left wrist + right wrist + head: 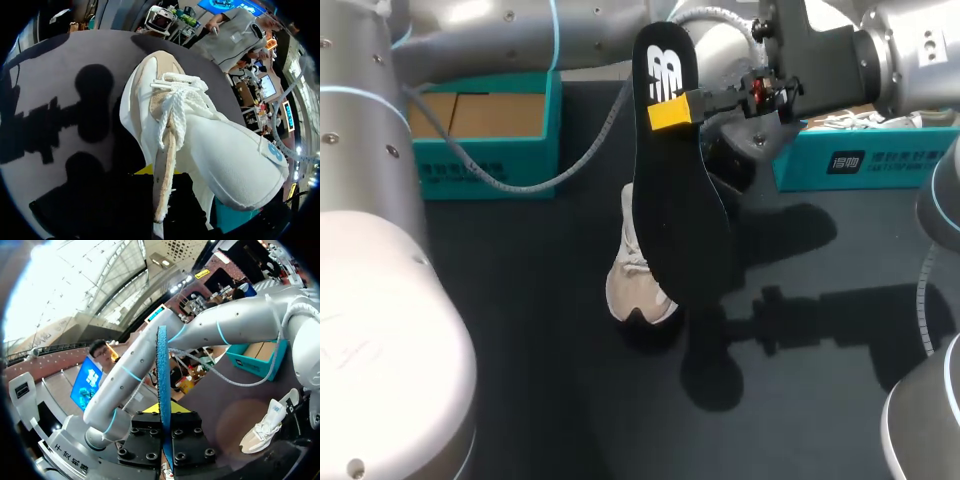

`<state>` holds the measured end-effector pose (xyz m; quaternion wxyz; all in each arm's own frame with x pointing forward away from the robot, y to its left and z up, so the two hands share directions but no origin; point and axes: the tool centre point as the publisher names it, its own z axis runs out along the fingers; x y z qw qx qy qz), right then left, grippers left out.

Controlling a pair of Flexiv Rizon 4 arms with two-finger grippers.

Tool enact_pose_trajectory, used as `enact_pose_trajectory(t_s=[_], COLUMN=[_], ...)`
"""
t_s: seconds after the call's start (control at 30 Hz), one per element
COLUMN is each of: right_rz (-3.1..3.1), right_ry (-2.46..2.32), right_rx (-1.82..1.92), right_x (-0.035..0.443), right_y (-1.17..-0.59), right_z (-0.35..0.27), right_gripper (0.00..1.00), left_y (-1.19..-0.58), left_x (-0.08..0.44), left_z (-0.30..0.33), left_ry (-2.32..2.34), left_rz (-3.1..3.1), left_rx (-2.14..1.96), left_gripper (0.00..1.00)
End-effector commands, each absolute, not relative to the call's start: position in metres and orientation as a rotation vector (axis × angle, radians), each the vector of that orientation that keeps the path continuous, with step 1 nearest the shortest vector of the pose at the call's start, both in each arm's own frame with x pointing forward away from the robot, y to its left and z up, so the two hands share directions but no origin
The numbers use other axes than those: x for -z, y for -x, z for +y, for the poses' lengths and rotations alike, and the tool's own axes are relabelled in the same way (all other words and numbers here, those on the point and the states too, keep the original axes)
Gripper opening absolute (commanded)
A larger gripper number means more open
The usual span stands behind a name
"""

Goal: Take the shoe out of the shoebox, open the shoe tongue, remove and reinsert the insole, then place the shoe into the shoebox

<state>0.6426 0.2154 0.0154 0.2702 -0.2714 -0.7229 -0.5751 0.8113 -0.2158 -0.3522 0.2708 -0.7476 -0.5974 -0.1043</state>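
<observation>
My right gripper (pixel 672 112) holds a black insole (pixel 675 215) upright over the middle of the table, shut on it near the printed heel end. In the right wrist view the insole (pixel 162 370) stands edge-on between the fingers (pixel 162 440), showing a blue edge. The white and beige shoe (pixel 632 275) sits behind the insole, toe toward me and partly hidden. In the left wrist view the shoe (pixel 200 135) fills the space ahead, and my left gripper (pixel 160 182) is shut on the beige edge of its opening, laces loose. The shoe (pixel 265 427) also shows in the right wrist view.
An open teal shoebox (pixel 485 135) stands at the back left of the dark table (pixel 520 320). A second teal box part (pixel 865 155) with white stuff in it lies at the back right. My left arm (pixel 520 35) spans the back edge.
</observation>
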Motion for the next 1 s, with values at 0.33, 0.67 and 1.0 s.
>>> enact_pose_trajectory(t_s=[0.33, 0.67, 1.0], right_rz=[-1.950, -1.950, -1.950], right_ry=[0.734, 0.734, 0.734], right_rx=[1.546, 1.546, 1.546], right_x=[-0.015, -0.015, -0.015], right_y=[-0.644, -0.644, -0.644], right_z=[0.219, 0.219, 0.219], right_gripper=[0.00, 0.00, 0.00], left_y=[-0.804, -0.803, -0.801], left_x=[0.347, 0.350, 0.362], left_z=[-0.212, -0.211, -0.222], left_ry=[1.925, 1.812, 1.768], left_rz=[-1.734, -1.909, -1.979], left_rx=[0.439, 0.356, 0.347], left_gripper=[0.00, 0.00, 0.00])
